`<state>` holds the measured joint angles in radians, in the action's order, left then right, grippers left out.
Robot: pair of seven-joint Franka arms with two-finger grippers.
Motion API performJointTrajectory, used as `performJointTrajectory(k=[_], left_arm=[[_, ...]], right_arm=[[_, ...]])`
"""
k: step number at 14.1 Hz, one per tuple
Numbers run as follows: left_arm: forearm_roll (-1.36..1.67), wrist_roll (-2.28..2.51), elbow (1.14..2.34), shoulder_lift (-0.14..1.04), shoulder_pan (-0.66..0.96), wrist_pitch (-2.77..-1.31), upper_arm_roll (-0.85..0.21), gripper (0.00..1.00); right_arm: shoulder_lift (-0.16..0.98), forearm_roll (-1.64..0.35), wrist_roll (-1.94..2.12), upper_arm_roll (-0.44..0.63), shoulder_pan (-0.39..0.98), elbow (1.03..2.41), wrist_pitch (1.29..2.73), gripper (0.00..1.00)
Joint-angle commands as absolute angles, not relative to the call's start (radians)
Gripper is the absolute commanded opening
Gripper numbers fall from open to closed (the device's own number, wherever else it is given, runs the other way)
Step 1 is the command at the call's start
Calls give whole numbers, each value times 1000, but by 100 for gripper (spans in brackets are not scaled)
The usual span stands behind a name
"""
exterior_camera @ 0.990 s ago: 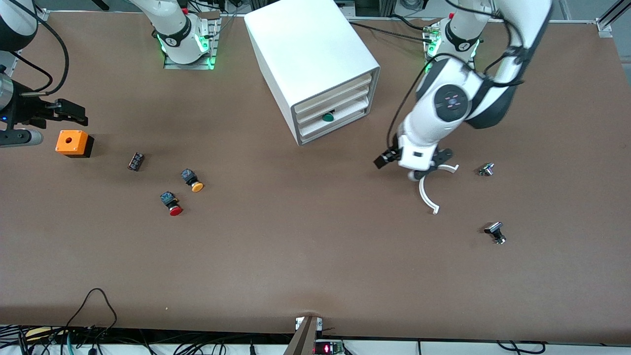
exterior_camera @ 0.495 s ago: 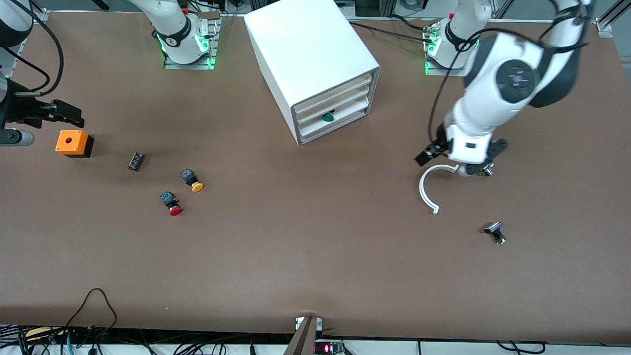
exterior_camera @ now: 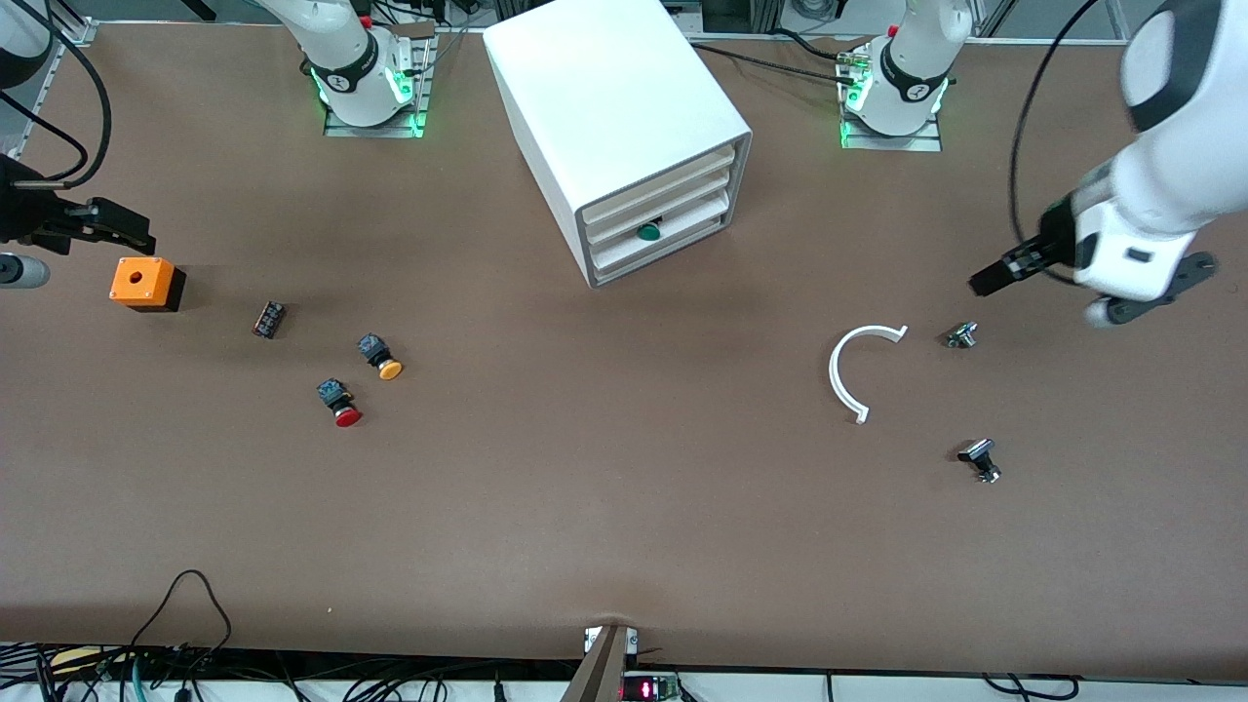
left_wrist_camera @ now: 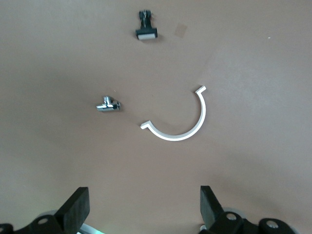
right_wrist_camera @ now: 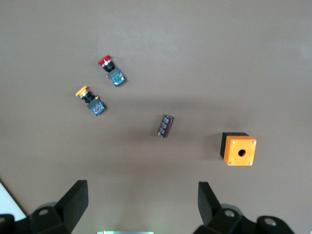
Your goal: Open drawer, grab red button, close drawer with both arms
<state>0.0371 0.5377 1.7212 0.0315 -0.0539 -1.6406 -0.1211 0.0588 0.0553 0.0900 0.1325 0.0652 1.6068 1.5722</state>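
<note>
The white cabinet [exterior_camera: 614,107] stands at the back middle of the table, with its three drawers [exterior_camera: 661,219] pushed in and a green knob [exterior_camera: 647,231] on their front. The red-capped button [exterior_camera: 341,404] lies on the table toward the right arm's end and also shows in the right wrist view [right_wrist_camera: 111,71]. My right gripper [right_wrist_camera: 141,200] is open and empty, up in the air over the table by the orange box [exterior_camera: 144,283]. My left gripper [left_wrist_camera: 144,209] is open and empty, over the table at the left arm's end [exterior_camera: 1136,304].
An orange-yellow-capped button [exterior_camera: 382,358] and a small black part [exterior_camera: 269,319] lie near the red button. A white arc-shaped piece [exterior_camera: 850,372], a small metal part [exterior_camera: 961,335] and a black part [exterior_camera: 980,458] lie toward the left arm's end.
My left gripper has swung away from over the white arc toward the left arm's end of the table. My right gripper has drifted slightly toward the table's edge.
</note>
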Motion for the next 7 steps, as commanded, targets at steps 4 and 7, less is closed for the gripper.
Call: performJointTrajectory(k=[4,7], left_arm=[[41,321,1660,35,-61,-1568,-72,100],[41,253,1649,38,-64,-1565,-67,100]], right_arm=[[63,57,80,126,34,1585,1660,100],[63,60,83,126,34,1585,1670,100]])
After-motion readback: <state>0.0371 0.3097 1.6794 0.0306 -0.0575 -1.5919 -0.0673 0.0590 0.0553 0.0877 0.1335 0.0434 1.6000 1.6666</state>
